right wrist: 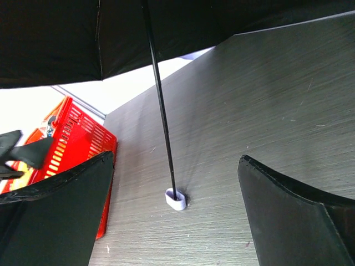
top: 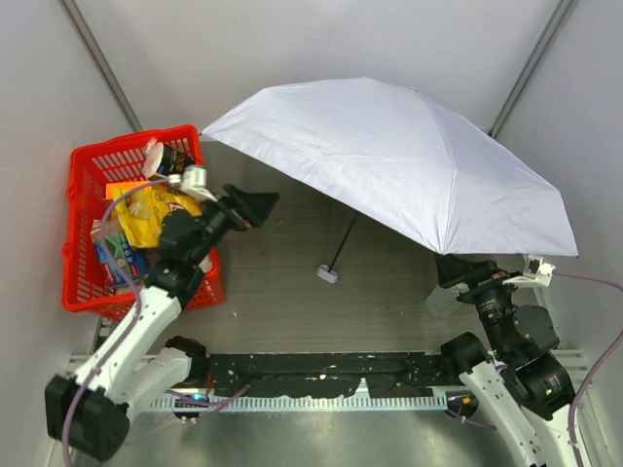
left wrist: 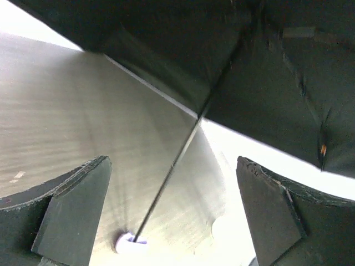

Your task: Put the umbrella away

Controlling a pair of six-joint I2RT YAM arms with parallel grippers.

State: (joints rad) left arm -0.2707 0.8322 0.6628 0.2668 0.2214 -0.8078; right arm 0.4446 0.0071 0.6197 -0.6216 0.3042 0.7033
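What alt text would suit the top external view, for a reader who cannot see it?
An open lavender-grey umbrella leans over a wooden table, its handle resting on the surface. The left gripper and the right gripper, both open, flank it; a filled red basket stands at left.

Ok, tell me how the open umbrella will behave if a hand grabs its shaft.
The umbrella stands tilted on its small handle, so a nudge will probably pivot or tip it. The shaft looks thin and smooth, so it may flex or slip. The wide fabric canopy likely makes it light but unwieldy.
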